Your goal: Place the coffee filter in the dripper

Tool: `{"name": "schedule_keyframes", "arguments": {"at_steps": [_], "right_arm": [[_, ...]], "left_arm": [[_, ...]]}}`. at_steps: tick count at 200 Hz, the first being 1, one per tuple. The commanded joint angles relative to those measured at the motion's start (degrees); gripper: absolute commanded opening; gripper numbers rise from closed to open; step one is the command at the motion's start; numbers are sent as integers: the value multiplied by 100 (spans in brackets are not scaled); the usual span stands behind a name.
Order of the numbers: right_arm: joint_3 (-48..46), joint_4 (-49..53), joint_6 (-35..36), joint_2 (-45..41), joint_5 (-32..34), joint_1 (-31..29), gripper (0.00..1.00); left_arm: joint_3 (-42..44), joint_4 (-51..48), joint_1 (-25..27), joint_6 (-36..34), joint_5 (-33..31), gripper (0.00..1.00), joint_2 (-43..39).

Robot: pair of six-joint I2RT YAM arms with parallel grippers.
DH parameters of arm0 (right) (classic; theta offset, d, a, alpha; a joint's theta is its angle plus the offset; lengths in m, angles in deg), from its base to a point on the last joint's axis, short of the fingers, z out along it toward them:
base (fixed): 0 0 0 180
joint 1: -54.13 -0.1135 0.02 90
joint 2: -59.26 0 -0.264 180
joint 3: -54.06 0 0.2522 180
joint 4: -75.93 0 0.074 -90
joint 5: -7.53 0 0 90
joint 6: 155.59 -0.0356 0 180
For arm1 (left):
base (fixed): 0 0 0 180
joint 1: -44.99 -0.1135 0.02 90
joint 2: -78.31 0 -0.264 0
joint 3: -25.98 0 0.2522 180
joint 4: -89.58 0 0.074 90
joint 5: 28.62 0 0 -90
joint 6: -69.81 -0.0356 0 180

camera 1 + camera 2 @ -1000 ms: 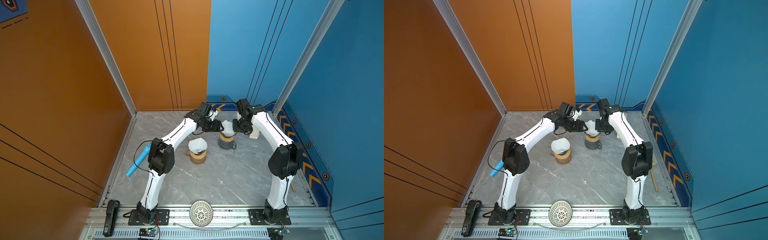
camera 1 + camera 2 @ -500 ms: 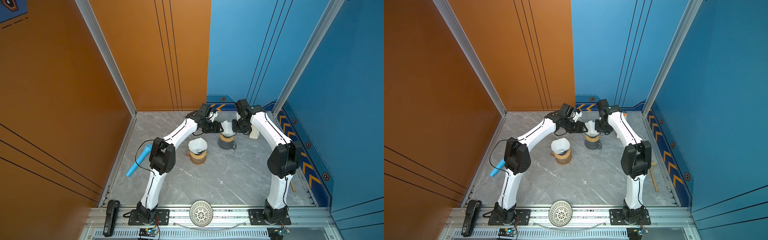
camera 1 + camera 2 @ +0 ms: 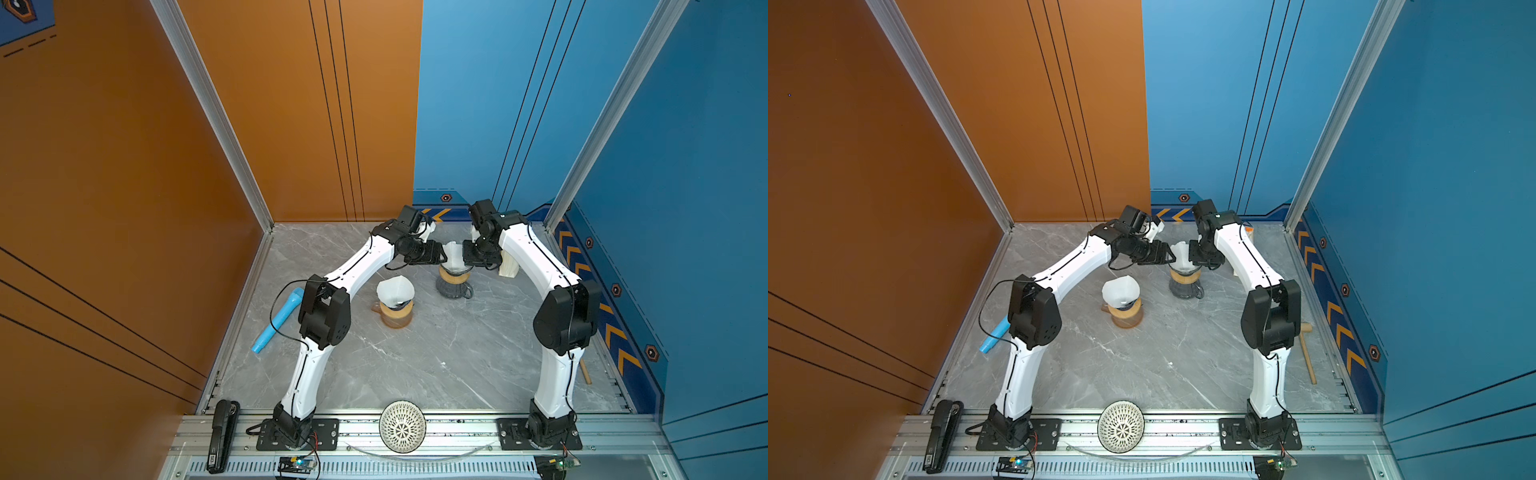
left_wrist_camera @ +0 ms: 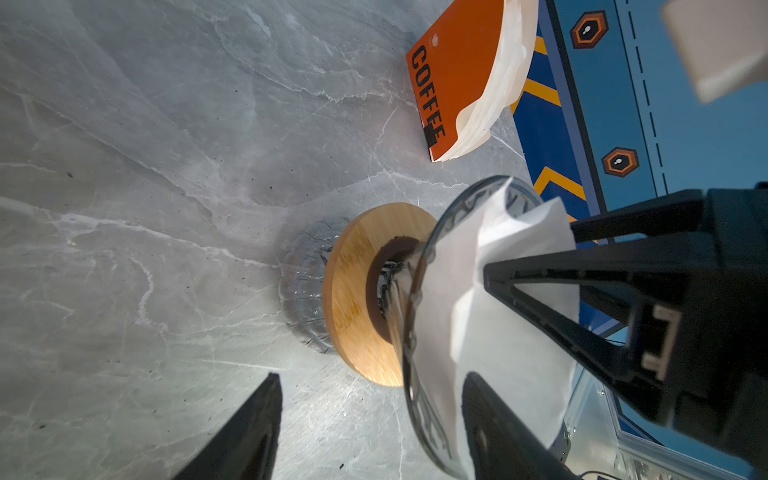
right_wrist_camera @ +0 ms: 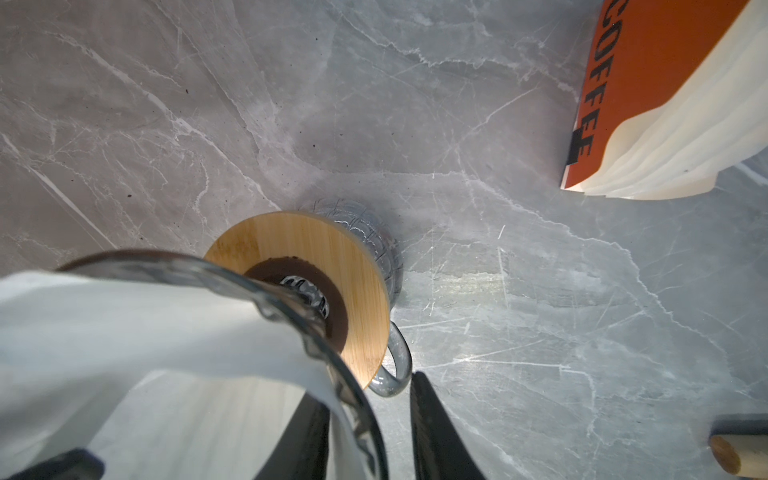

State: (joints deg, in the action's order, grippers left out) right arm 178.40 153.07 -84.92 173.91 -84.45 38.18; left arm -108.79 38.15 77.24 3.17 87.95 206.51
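At the back of the table a glass dripper (image 3: 453, 276) with a wooden collar (image 4: 353, 299) sits on a clear cup. A white coffee filter (image 3: 454, 255) stands in its cone, shown close in both wrist views (image 4: 498, 311) (image 5: 145, 324). My left gripper (image 3: 442, 253) (image 4: 370, 378) is open, with one finger inside the filter and the other well outside the rim. My right gripper (image 3: 465, 255) (image 5: 361, 386) straddles the opposite rim with its jaws narrow. Its inner finger lies on the filter, and a strip of table shows between the glass and its outer finger.
A second dripper (image 3: 395, 291), also holding a filter, stands nearer, left of centre. An orange coffee filter pack (image 4: 453, 75) (image 5: 648, 75) lies by the back right. There is a blue tube (image 3: 276, 322) at the left wall, a wooden mallet (image 3: 1306, 353) at the right, and a white mesh ball (image 3: 402, 426) and a black stapler (image 3: 222, 436) on the front rail.
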Motion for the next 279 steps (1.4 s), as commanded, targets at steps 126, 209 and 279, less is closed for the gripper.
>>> {"name": "schedule_keyframes", "arguments": {"at_steps": [126, 209, 279], "right_arm": [[65, -132, 67, -442, -155, -6, 36], [-339, -558, -9, -1231, 124, -18, 45], [-1450, -1569, 49, -2370, 354, -24, 53]], "left_arm": [[-234, -153, -41, -160, -167, 72, -600], [40, -153, -10, -326, -419, 79, -1344], [616, -91, -7, -568, -912, 92, -2144]]}}
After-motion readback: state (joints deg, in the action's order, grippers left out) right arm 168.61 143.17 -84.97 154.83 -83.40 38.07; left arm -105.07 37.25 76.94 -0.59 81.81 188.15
